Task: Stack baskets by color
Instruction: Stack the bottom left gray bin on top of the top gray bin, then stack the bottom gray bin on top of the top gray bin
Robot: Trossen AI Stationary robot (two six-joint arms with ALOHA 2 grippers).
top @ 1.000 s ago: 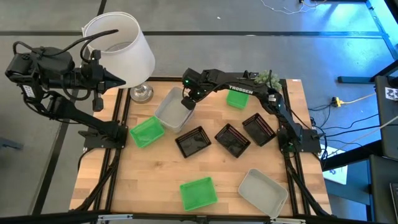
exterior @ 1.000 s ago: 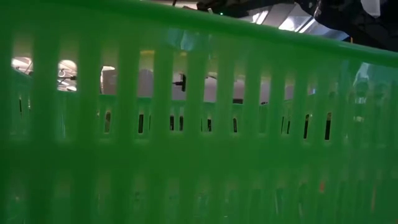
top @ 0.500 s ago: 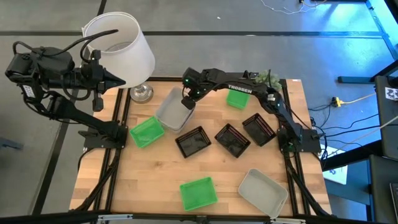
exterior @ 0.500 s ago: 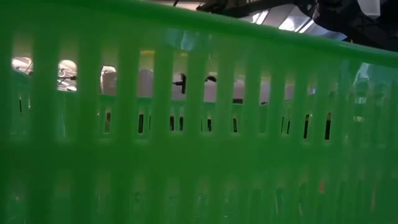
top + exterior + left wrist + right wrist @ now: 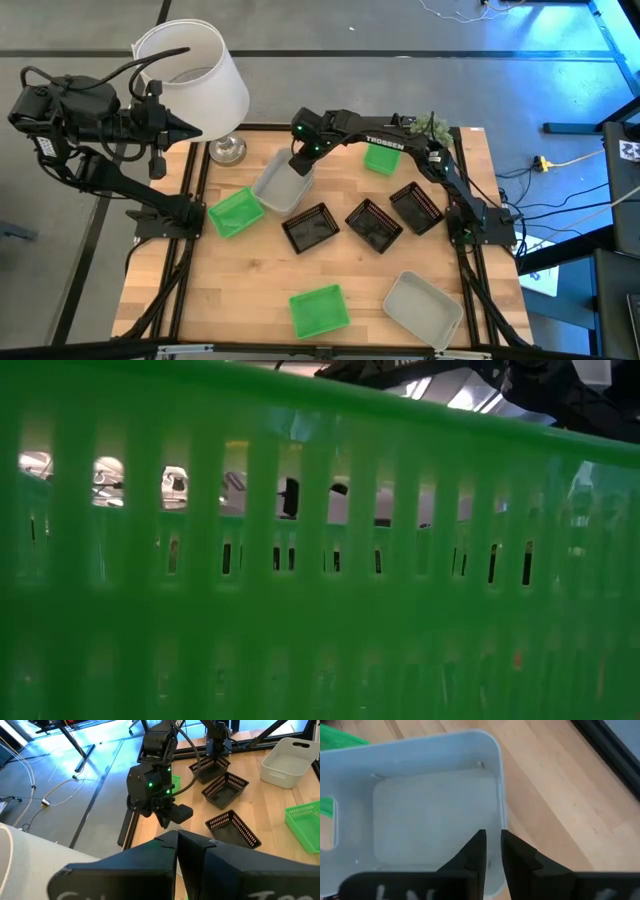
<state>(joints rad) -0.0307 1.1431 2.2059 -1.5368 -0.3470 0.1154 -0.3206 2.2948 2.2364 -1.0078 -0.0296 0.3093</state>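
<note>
Two grey-white baskets show: one [image 5: 280, 182] lies at the far left of the table, the other [image 5: 424, 310] at the near right. Green baskets lie at the left [image 5: 235, 212], near middle [image 5: 319, 310] and far side [image 5: 381, 157]. Three black baskets [image 5: 373, 224] sit in a row at the middle. My right gripper [image 5: 492, 845] is over the far grey-white basket [image 5: 420, 805], its fingers a little apart astride the basket's right wall. My left gripper [image 5: 177, 840] is shut, raised off the table's left edge. My right gripper comes down slanting from the far right, one finger [image 5: 476, 847] inside the grey-white basket and one [image 5: 517, 852] outside its right wall [image 5: 501, 795]. A gap shows between the fingers; whether either touches the wall I cannot tell. The basket rests on the table.
A large white lampshade [image 5: 195, 75] on a metal foot [image 5: 228, 150] stands at the far left corner. A fuzzy green plant ball [image 5: 430, 125] sits at the far right. A green basket's slotted wall [image 5: 300, 560] fills the low view. Bare wood lies at the near left.
The grey-white basket at my right gripper has settled a little lower onto the table. The gripper has stayed over the basket's right wall.
</note>
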